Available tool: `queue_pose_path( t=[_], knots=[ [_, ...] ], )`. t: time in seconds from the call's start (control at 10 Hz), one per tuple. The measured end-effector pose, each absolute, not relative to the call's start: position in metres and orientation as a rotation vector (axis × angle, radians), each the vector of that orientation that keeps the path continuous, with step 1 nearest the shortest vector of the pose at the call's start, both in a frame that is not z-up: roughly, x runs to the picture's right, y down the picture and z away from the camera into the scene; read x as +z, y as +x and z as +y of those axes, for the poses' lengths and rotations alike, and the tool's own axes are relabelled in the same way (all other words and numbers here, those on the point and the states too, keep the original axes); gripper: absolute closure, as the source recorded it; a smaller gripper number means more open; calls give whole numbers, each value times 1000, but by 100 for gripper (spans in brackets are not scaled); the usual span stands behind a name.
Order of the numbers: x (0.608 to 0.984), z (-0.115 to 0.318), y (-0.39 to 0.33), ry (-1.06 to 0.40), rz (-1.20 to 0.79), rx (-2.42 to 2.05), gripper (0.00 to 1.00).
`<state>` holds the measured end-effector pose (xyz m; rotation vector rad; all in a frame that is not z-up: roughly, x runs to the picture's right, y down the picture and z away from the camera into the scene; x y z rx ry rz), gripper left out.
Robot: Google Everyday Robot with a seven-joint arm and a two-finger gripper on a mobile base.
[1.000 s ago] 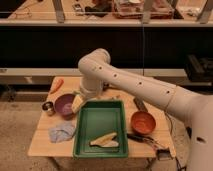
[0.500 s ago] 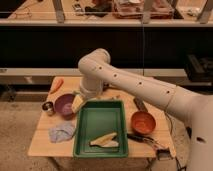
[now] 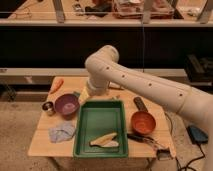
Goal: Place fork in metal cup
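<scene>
— Where is the gripper?
— The gripper (image 3: 86, 95) is high at the far left corner of the tray (image 3: 100, 118), under the wrist of the arm (image 3: 150, 88). It is well above the worktop (image 3: 42, 145). I cannot tell whether it is spread or pressed together, nor whether it pinches anything.
— And the fork?
— I cannot find the fork; nothing I can see around the tray is surely it.
— The cup, then?
— The cup (image 3: 48, 106) stands upright left of the tray, on the left side of the bowl (image 3: 66, 105). The bowl sits just beside the tray's left wall, and the cup is right against the bowl's outer edge.
— What else lies around the tray?
— A cloth (image 3: 61, 132) is crumpled left of its near half. A carrot (image 3: 56, 85) lies beyond its far left corner. A pan (image 3: 143, 122) sits just right of it, and a dark utensil (image 3: 145, 140) lies off its near right corner. Inside the tray, at the near end, lies a pale flat thing (image 3: 105, 140)
</scene>
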<state>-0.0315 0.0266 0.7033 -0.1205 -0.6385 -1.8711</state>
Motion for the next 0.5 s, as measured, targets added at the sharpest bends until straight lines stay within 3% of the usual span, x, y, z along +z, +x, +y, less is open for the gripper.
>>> queue_pose_path(
  t=[0.5],
  knots=[
    [719,-5,82,66,-526,-1568,20]
  ],
)
